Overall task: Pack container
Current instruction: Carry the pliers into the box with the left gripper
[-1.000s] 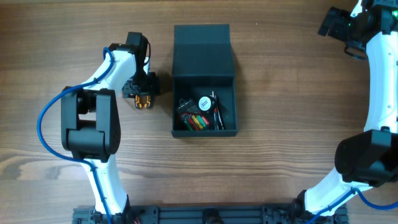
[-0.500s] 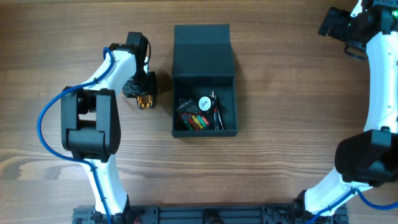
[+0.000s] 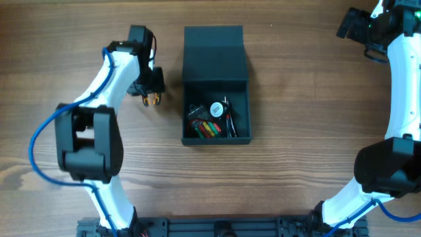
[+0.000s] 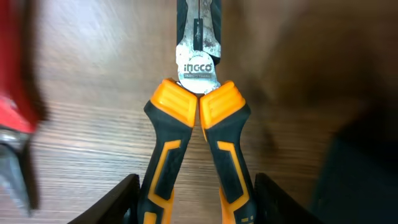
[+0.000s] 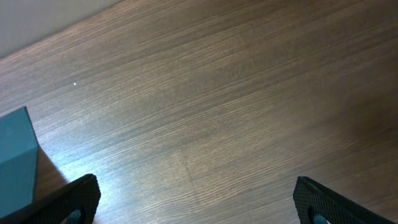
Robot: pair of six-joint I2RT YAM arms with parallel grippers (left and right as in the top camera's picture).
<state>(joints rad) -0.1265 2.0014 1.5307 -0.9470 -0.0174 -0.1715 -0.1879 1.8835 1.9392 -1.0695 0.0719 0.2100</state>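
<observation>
The container (image 3: 216,139) is a dark teal-black box at the table's middle. It is open, with its flap lid (image 3: 214,56) lying flat behind it. Inside lie several small tools and a white round disc (image 3: 216,108). My left gripper (image 3: 150,91), just left of the box, is shut on orange-and-black pliers (image 3: 153,99). In the left wrist view the pliers (image 4: 199,118) hang between my fingers (image 4: 199,208) over the wood. My right gripper (image 3: 355,25) is open and empty at the far right corner; it also shows in the right wrist view (image 5: 196,202).
A blurred red and grey thing (image 4: 15,106) shows at the left edge of the left wrist view. A corner of the box (image 5: 15,162) shows in the right wrist view. The table is brown wood.
My left arm has swung toward the far side, and the pliers have moved a little that way with the gripper. The right arm has not moved.
</observation>
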